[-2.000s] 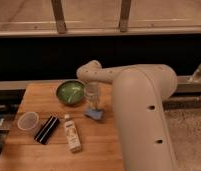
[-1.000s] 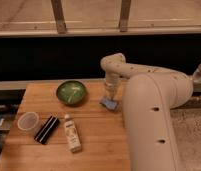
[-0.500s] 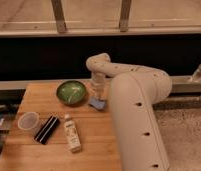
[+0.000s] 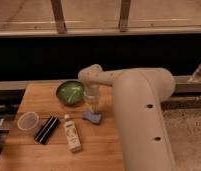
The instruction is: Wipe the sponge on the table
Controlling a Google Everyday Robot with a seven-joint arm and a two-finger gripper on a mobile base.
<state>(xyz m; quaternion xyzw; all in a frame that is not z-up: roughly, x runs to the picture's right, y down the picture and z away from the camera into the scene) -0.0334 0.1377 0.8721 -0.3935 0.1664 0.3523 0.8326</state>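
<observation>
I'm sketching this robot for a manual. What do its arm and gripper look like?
The arm is a thick, rounded tube in smooth cream-white casing, with a few small dark round holes along its side and no cables or lettering showing. The gripper, greyer and slimmer, is directly over the small flat blue sponge on the light-brown wooden table.

The small, flat, blue rectangular sponge (image 4: 93, 118) lies on the light-brown wooden butcher-block table (image 4: 96, 149), right of the table's middle and about halfway between its near and far edges. The gripper (image 4: 91, 108) points down directly over the sponge's far side.
</observation>
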